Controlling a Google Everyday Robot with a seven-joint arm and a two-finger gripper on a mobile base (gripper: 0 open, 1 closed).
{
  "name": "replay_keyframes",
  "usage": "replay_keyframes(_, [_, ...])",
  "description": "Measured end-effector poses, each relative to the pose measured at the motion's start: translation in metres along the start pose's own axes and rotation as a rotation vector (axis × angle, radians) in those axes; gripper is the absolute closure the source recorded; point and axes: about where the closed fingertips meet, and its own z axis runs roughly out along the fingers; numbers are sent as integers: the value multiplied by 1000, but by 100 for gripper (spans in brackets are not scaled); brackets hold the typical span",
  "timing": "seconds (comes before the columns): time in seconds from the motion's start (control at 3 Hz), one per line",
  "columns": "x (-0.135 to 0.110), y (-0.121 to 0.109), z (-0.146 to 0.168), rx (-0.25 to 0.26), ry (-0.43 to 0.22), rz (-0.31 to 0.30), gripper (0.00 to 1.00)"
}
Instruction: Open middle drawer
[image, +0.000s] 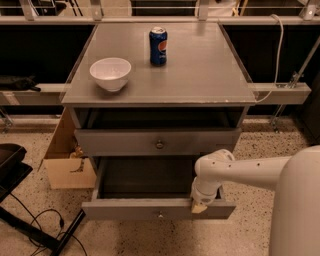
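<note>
The middle drawer (125, 210) is a wide grey drawer with a small round knob (160, 215). It stands pulled well out, showing its plain dark grey inside (145, 177). My gripper (200, 206) is at the top edge of its front, right of the knob, at the end of my white arm (250, 172) coming in from the right. The drawer above (120, 142) has a like knob (159, 144), and a dark gap shows between it and the tabletop. Anything below the open drawer is hidden.
On the grey cabinet top (200, 70) stand a white bowl (110, 73) and a blue soda can (158, 45). A cardboard box (65, 165) sits on the speckled floor left of the cabinet. A black stand with cables (20, 200) is at the lower left.
</note>
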Motion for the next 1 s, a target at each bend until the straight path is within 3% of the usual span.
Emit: replay_keyframes(1.0, [4, 24, -5, -68, -1, -27, 100])
